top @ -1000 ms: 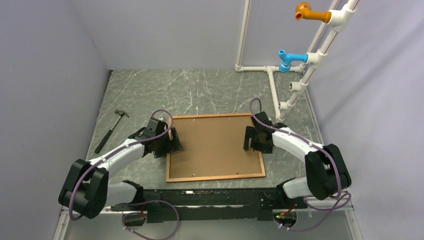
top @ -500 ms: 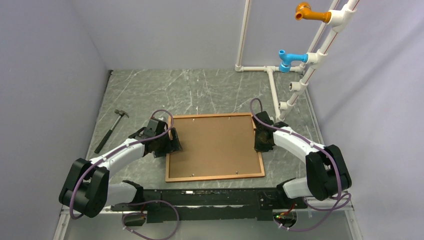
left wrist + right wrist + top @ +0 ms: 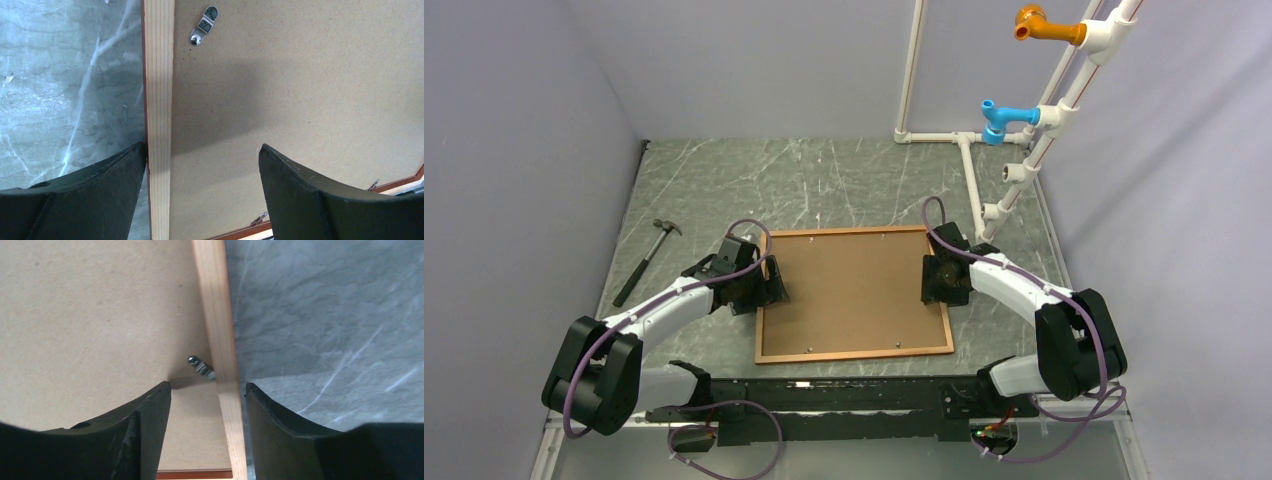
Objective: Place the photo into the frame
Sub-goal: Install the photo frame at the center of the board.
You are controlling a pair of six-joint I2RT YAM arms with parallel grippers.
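We see a desk [image 3: 824, 180] with a grey-green marbled surface veined in white, evenly lit, with only soft shadows. Plain pale lavender-grey walls close it in: the left wall [image 3: 514, 150], the back wall [image 3: 764, 60] along the far edge, and the right wall [image 3: 1184, 180]. At the far right corner stands a white pipe frame [image 3: 911, 60], which carries a blue fitting [image 3: 999, 115] and, higher up, an orange fitting [image 3: 1036, 22].

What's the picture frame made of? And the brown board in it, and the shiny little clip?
The frame looks like wood: pale back with straight grain lines, reddish-brown edge. The board seems pressed fibreboard, matte and speckled. The clip looks metal, shiny silver.
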